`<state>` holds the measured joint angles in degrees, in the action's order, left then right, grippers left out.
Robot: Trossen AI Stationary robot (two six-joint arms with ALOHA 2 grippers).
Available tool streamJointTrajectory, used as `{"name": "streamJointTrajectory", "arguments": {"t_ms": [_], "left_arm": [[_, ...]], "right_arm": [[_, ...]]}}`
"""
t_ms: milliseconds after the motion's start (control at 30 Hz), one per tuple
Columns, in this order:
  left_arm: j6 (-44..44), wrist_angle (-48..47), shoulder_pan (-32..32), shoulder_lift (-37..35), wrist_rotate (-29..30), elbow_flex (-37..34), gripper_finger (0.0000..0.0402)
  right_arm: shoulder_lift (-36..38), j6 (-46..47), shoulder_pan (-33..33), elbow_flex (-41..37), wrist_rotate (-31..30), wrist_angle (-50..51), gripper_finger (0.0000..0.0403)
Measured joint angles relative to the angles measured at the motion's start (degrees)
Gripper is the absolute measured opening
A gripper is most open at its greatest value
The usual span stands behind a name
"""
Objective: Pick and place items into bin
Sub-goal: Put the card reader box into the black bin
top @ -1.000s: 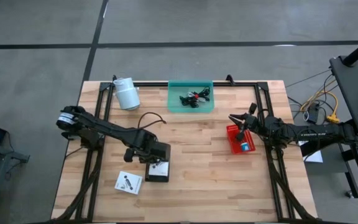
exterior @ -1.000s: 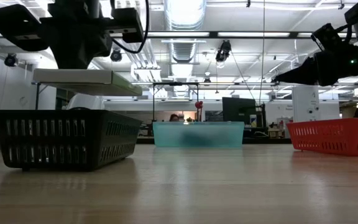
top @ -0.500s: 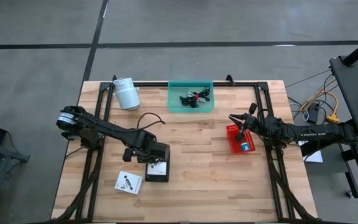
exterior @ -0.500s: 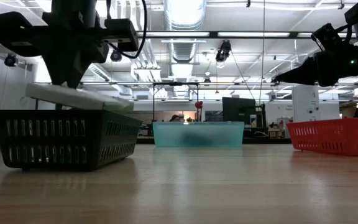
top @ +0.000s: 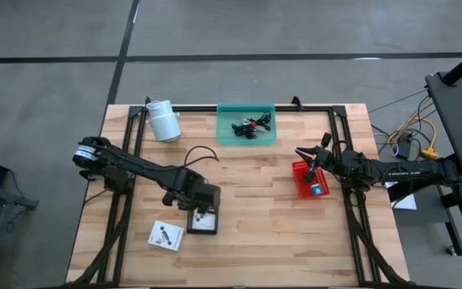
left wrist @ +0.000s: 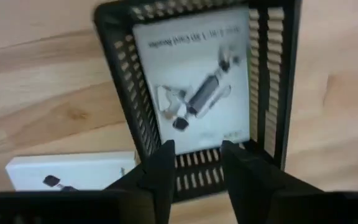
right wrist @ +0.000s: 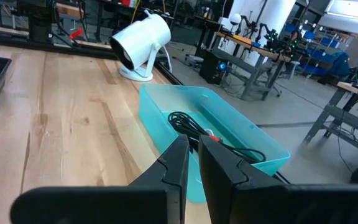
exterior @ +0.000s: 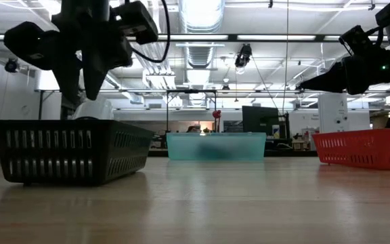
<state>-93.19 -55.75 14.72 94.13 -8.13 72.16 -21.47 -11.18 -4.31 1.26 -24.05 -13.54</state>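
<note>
My left gripper (left wrist: 194,167) hangs open just above the black basket (exterior: 70,152), fingers pointing down, touching nothing. A white printed card (left wrist: 194,81) lies flat on the floor of that basket. A second white card (top: 166,235) lies on the table to the basket's near left. My right gripper (right wrist: 191,155) is shut and empty, held above the table beside the red bin (top: 303,186), which holds a small blue piece (top: 317,189). The teal bin (top: 246,126) at the far middle holds black and red-black cables (right wrist: 197,127).
A white cylindrical thing (top: 164,120) stands at the far left of the table. Black frame rails (top: 131,152) run along the table's left, right and far sides. Bare wood lies between the black basket and the red bin.
My left gripper has opened and let go of the white card. The card was held level above the black basket, tipped with one end down, then dropped flat into it. The gripper stays above the basket.
</note>
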Motion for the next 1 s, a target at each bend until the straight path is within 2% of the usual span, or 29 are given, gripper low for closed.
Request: {"name": "streamJointTrajectory", "arguments": {"t_ms": [200, 533, 733, 933, 1000], "left_arm": [[9.7, 0.0, 0.3, -0.2, -11.7, 0.3, 0.0127], [10.2, 0.9, 5.6, -0.2, -19.4, 0.0, 0.0128], [15.7, 7.4, 10.9, -0.2, -19.0, -0.9, 0.0128], [15.6, 12.1, 13.5, -0.1, -14.7, -1.8, 0.0128], [15.5, 12.0, 13.8, -0.1, -11.2, -1.8, 0.0128]], "right_arm": [[0.0, -1.0, 0.0, 0.0, 0.0, 0.0, 0.0027], [0.0, -1.2, 0.0, 0.0, 0.0, 0.0, 0.0027], [0.0, -1.3, 0.0, 0.0, 0.0, -0.1, 0.0027], [0.0, -1.5, 0.0, 0.0, 0.0, -0.1, 0.0027], [0.0, -1.8, 0.0, 0.0, 0.0, -0.3, 0.0027]]}}
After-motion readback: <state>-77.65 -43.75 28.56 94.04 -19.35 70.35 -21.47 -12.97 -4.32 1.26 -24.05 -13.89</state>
